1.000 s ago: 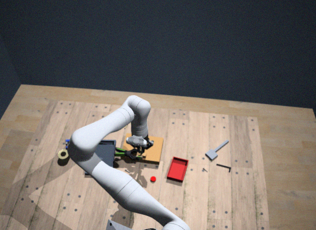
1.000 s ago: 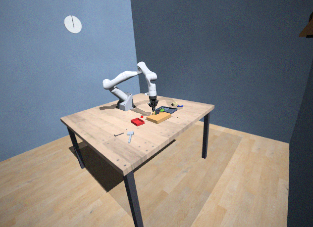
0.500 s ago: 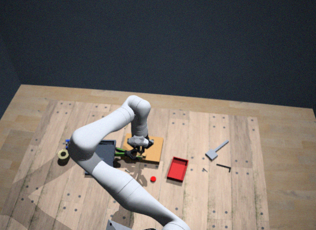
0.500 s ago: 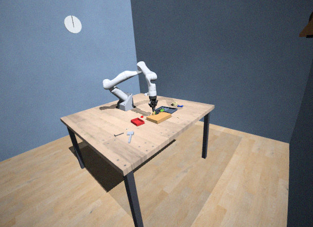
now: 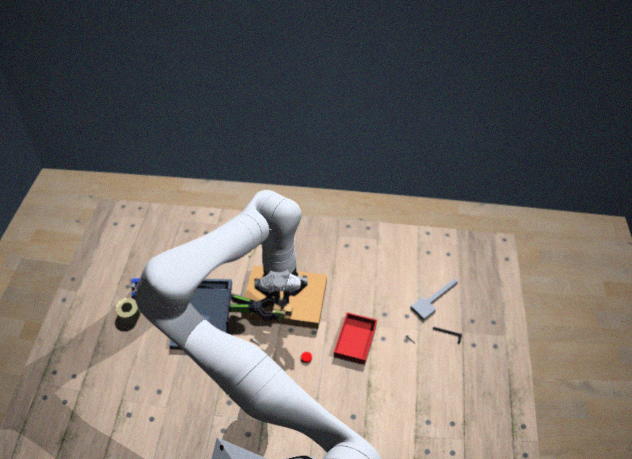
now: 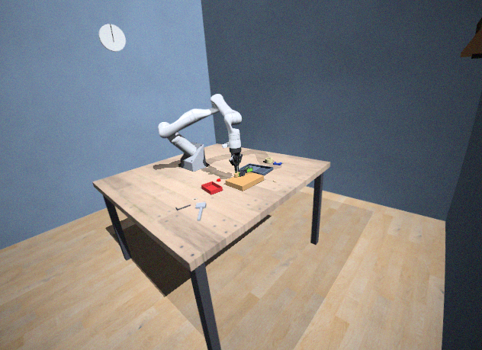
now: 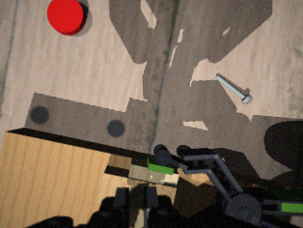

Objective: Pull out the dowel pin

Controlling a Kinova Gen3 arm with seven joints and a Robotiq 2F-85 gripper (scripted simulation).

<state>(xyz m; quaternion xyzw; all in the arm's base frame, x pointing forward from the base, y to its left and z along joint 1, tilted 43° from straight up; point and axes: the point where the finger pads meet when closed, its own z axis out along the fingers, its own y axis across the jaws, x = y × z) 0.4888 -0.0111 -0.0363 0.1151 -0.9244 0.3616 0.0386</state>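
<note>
My gripper (image 5: 281, 302) (image 6: 236, 172) (image 7: 136, 204) points down over the near edge of the orange bench board (image 5: 312, 293) (image 6: 245, 181) (image 7: 53, 179). Its fingers are nearly together on a thin pale upright piece, which looks like the dowel pin (image 7: 140, 216); its lower end is hidden. The pale small block (image 7: 140, 173) lies at the board's edge beside the brown bench stop (image 7: 120, 161). The spring clamp (image 5: 261, 308) (image 7: 243, 208), black with green handles, reaches over them from one side, a green pad at the block. Contact between block and stop is unclear.
A dark tray (image 5: 216, 280) lies beside the clamp handles. A red disc (image 5: 306, 357) (image 6: 218, 180) (image 7: 66, 15), a bolt (image 7: 234, 88) and a red tray (image 5: 349, 358) lie nearby. A mallet (image 5: 423, 308) (image 6: 200, 204), hex key (image 5: 446, 332) and tape roll (image 5: 120, 308) lie farther off.
</note>
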